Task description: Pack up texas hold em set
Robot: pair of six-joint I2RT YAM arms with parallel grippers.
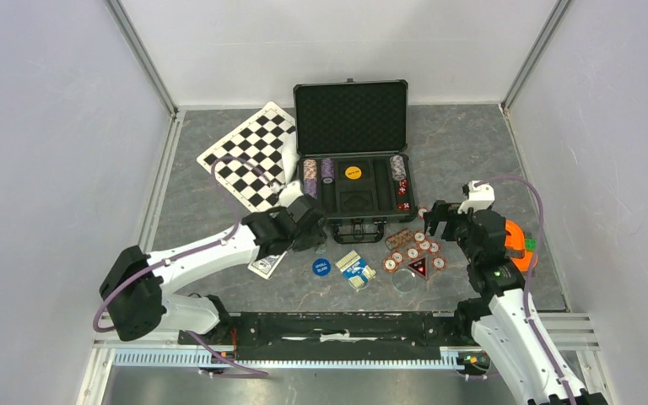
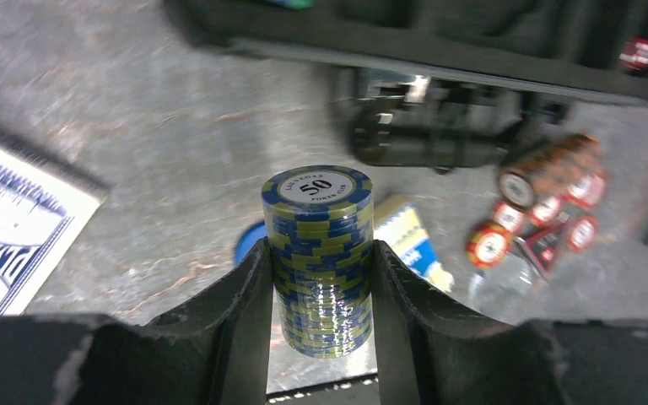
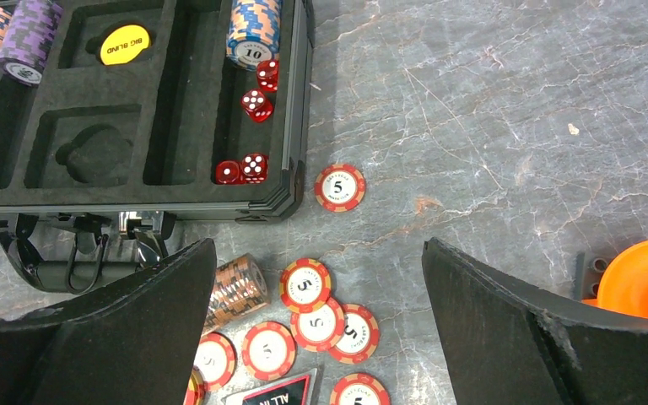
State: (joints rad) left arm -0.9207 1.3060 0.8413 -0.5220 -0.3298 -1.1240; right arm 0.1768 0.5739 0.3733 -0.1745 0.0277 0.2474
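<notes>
Pinching chip stack (image 2: 316, 211), left hand (image 2: 321, 274)

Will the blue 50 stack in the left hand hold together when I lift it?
Likely, even if tilted: the blue 50 stack is wrapped in clear film and shouldn't shear apart. Chips beyond the left hand look held by the wrap, so they shouldn't slide. The glossy edges look slippery.

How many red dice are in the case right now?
4 red dice, all in the case's rightmost slot: two just below the 10-chip stack, two side by side at the handle end. More could be hidden under that stack.
</notes>
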